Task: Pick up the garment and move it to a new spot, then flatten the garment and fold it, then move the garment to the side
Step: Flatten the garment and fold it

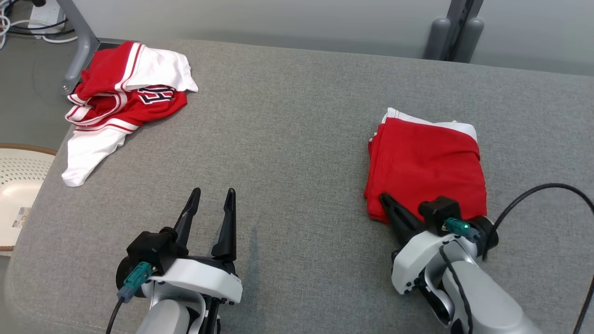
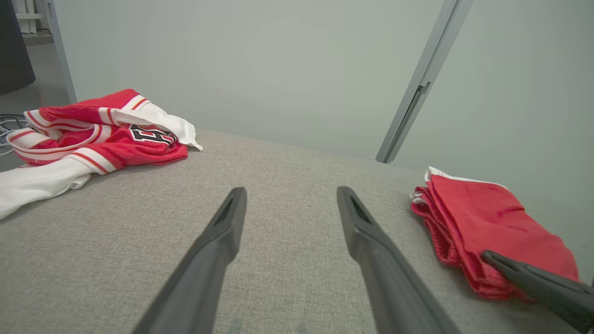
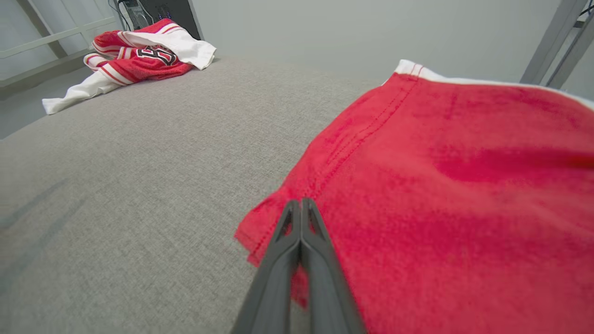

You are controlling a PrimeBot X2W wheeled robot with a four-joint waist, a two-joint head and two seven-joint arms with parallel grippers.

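A red garment (image 1: 427, 167) with a white edge lies folded into a neat rectangle on the right of the grey padded surface (image 1: 287, 139). My right gripper (image 1: 384, 198) is shut, its fingers pressed together and lying on the garment's near left corner (image 3: 278, 222). No cloth shows between them. The same folded garment (image 2: 492, 227) appears in the left wrist view with the right gripper (image 2: 487, 255) at its near edge. My left gripper (image 1: 213, 192) stands open and holds nothing, low over bare fabric at the front left, well apart from the garment.
A crumpled red and white jersey (image 1: 125, 97) lies at the far left corner, one white sleeve trailing toward the edge. A grey metal frame leg (image 1: 79, 51) and cables stand beyond it. A white perforated object (image 1: 18, 176) sits off the left edge.
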